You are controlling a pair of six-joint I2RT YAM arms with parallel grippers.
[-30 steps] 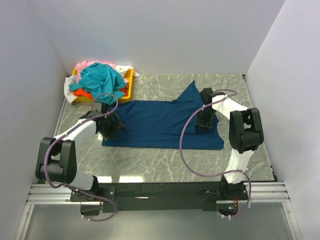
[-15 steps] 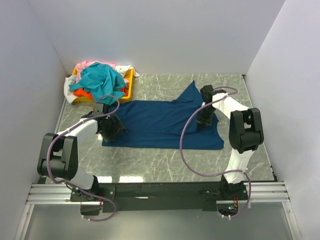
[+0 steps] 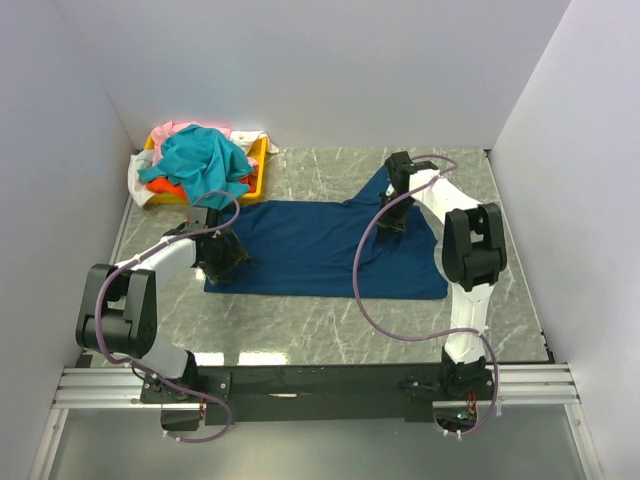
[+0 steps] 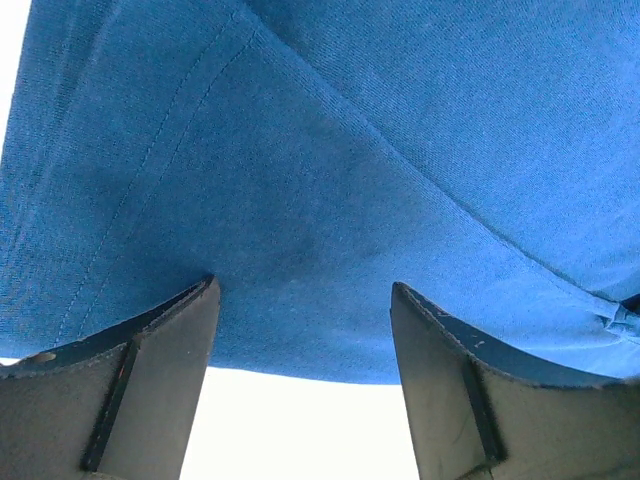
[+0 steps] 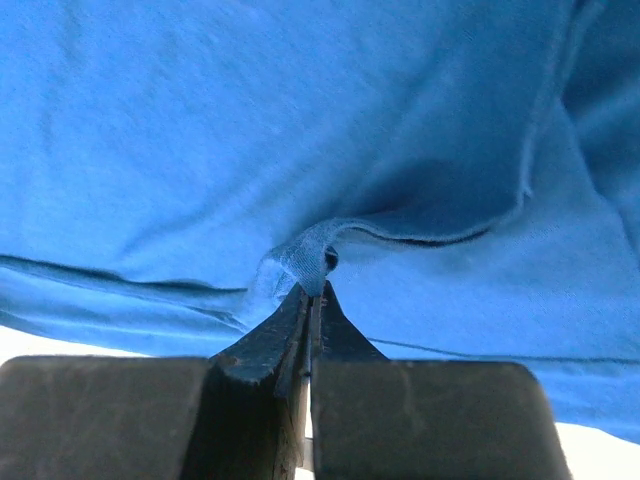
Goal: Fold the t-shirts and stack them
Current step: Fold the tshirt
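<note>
The large navy blue t-shirt (image 3: 310,250) lies spread flat across the middle of the table. My left gripper (image 3: 222,262) is at the shirt's left edge. In the left wrist view it (image 4: 305,330) is open, its fingers over the hem of the navy cloth (image 4: 350,150). My right gripper (image 3: 392,215) is over the shirt's right part near the raised sleeve. In the right wrist view it (image 5: 312,290) is shut on a small pinched fold of the navy cloth (image 5: 250,120). Teal (image 3: 200,160), orange (image 3: 160,187), pink (image 3: 175,128) and white (image 3: 135,175) shirts are piled at the back left.
The piled shirts sit in a shallow yellow tray (image 3: 262,160) in the back left corner. White walls close in the table on the left, back and right. Purple cables loop from both arms over the table's near part.
My right gripper has moved toward the back and slightly left, still pinching the navy cloth. My left gripper has barely moved.
</note>
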